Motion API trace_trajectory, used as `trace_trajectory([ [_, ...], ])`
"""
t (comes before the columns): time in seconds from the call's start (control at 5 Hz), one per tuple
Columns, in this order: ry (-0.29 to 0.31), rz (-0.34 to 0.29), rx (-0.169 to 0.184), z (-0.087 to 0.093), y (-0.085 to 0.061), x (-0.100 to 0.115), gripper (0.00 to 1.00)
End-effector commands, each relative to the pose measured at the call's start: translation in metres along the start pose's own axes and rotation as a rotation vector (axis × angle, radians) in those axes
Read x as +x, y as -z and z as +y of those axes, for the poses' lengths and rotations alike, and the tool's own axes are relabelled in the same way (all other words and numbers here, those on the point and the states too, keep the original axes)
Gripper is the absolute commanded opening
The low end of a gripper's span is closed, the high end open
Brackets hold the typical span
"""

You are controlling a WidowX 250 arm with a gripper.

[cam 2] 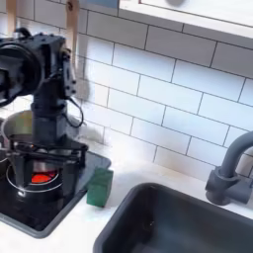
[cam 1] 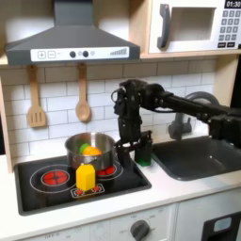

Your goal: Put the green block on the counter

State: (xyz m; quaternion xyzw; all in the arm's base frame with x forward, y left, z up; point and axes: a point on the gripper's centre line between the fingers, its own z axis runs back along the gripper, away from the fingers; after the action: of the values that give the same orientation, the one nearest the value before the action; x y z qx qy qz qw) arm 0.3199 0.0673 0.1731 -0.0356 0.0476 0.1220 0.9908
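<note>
Green block (cam 2: 99,187), small solid cube-ish plastic toy, sitting on the flat white counter (cam 2: 104,229) of the toy kitchen, right between the black stovetop's edge and the dark grey sink basin (cam 2: 178,222). Same block (cam 1: 144,153) near frame centre in the first exterior view, partly tucked behind the gripper there.

Surface-wise: white counter (cam 1: 179,193) along the bottom of the first exterior view, black stovetop with red burners (cam 1: 56,177) lower left, sink (cam 1: 198,155) at right, white tiled wall (cam 1: 104,99) behind. Grey range hood (cam 1: 71,42) up top, microwave (cam 1: 193,26) in the upper right corner. Grey faucet (cam 2: 229,173) at the right edge of the second exterior view.

Black robot arm (cam 1: 179,99) reaching in from the right of the first exterior view, bent down at the wrist so the gripper (cam 1: 135,155) points straight at the counter. In the second exterior view, gripper (cam 2: 47,163) hanging low over the stovetop edge at centre left, just beside the block, fingers (cam 2: 83,161) spread wide apart, nothing held. Can't quite tell whether one finger grazes the block.

Count: one green block, one taller yellow block (cam 1: 86,177) standing on the stovetop, one silver metal pot (cam 1: 89,151) with something orange and green inside, two wooden utensils (cam 1: 36,99) hung on the wall at left, two red burners.
</note>
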Motion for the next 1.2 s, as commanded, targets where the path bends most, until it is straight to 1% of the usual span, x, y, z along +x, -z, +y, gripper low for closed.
trace_trajectory([
  [0.0,0.013,-0.011,-0.021,0.027,-0.008,-0.032,1.0],
  [0.2,-0.011,0.009,0.023,0.051,0.018,-0.039,1.0],
  [0.4,-0.06,0.012,0.023,0.084,0.049,-0.031,1.0],
  [0.6,-0.064,-0.004,0.024,0.082,0.042,-0.034,1.0],
  [1.0,-0.063,-0.005,0.026,0.085,0.042,-0.035,1.0],
])
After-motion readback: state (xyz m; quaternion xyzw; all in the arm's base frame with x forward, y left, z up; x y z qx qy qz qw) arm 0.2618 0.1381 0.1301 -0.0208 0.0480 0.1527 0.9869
